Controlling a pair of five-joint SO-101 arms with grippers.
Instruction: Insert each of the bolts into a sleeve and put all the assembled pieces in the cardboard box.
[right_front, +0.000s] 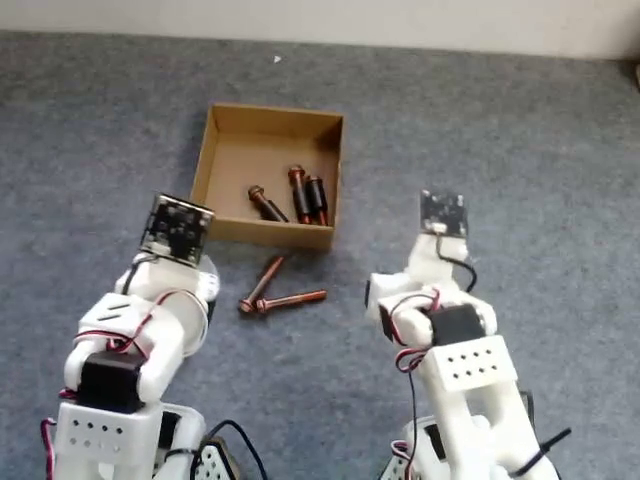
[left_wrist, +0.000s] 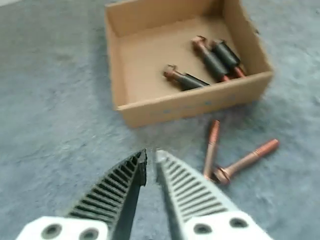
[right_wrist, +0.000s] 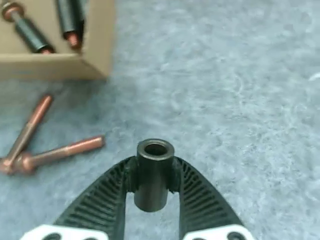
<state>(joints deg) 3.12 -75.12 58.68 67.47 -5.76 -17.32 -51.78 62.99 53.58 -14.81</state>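
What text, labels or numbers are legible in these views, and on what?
No text can be read in any view.
Cardboard box: faint marks on the front wall, too blurred to read.
Circuit boards on the wrists: tiny marks, too small to read.
Loose bolts and the sleeve in the right gripper: no print visible.

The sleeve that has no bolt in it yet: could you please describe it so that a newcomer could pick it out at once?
Start at the cardboard box; two loose bolts lie just outside it, on the arms' side. Beside them, the right gripper is shut on a dark sleeve. Unlike the sleeves in the box, its bore is empty, with no copper bolt through it.
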